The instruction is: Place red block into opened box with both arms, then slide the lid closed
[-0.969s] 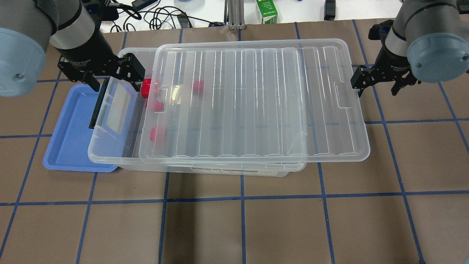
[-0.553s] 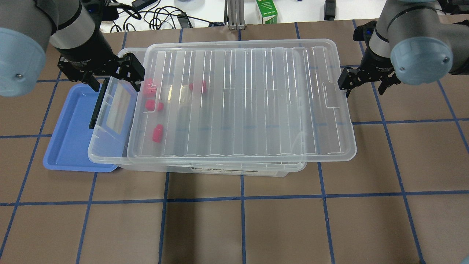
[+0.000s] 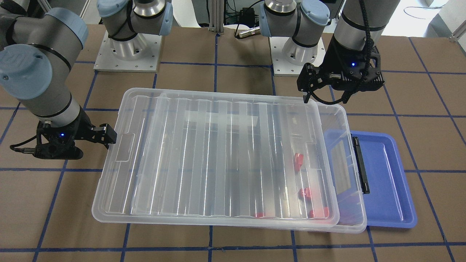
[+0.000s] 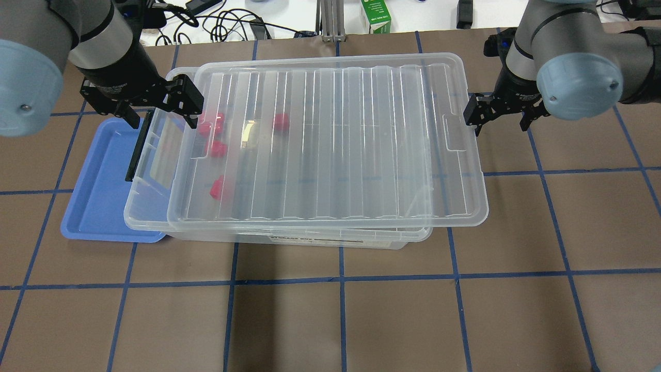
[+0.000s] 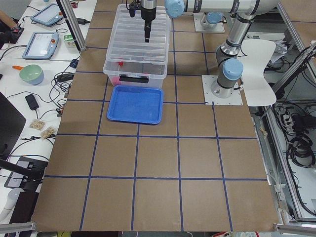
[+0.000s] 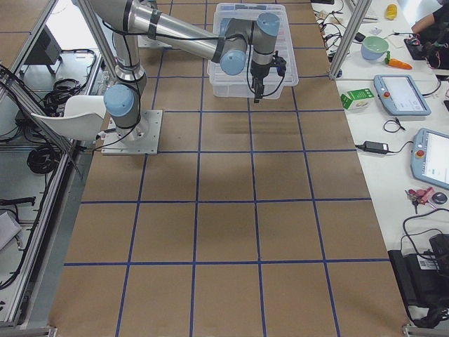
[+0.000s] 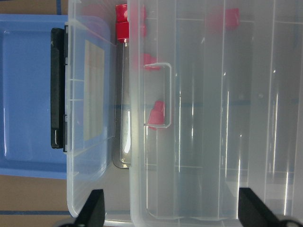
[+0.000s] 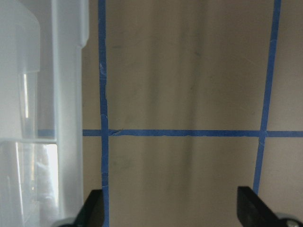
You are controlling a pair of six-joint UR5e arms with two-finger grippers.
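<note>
The clear box [image 4: 150, 219] lies across the table with its black bar [image 4: 135, 152] at the left end. The ribbed lid [image 4: 335, 144] rests on top, overhanging the right end and leaving a strip uncovered at the left. Several red blocks [image 4: 217, 149] lie inside and show pink through the lid [image 3: 218, 160]; one red block [image 7: 122, 23] shows at the lid's edge. My left gripper [image 4: 157, 114] hovers open and empty over the uncovered left end. My right gripper [image 4: 498, 121] is open, with one finger [image 3: 107, 134] against the lid's right short edge.
A blue tray [image 4: 98, 191] sits partly under the box's left end. Cables and a green carton [image 4: 376, 15] lie beyond the table's far edge. Brown table with blue tape lines stretches in front of the box.
My right gripper has moved left and the lid has slid left with it, covering more of the box. The left gripper has stayed put.
</note>
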